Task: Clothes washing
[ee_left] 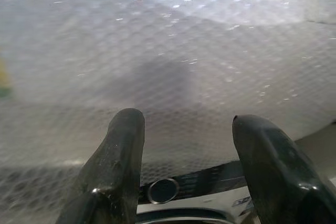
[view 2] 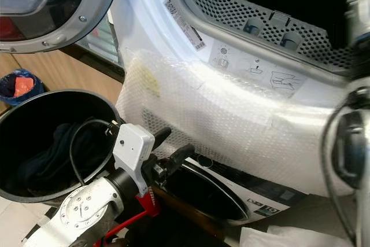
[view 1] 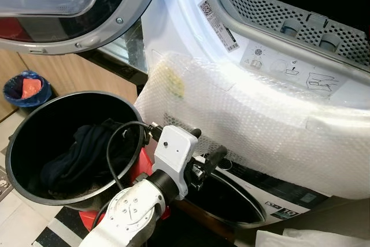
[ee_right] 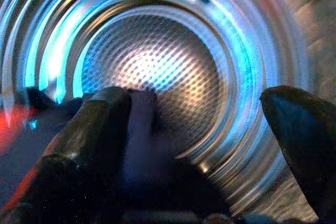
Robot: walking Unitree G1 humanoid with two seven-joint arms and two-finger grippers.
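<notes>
Right gripper (ee_right: 194, 129) is held wide open inside the washer drum (ee_right: 152, 72), dark cloth (ee_right: 142, 145) draped beside one finger. Left gripper (view 1: 205, 154), also open and empty, is held near the bubble wrap (view 1: 243, 114), beside the black bucket (view 1: 23, 137) where dark clothes (view 1: 81, 154) are heaped.

Right arm (view 2: 350, 143) blurred and cut by the frame edge, its gripper hidden inside the drum (ee_right: 152, 72); open door (view 1: 69, 10) cut off at top and left; warning labels (view 1: 292, 70) too small to read; dark garment (ee_right: 142, 145) blurred beyond identification.
</notes>
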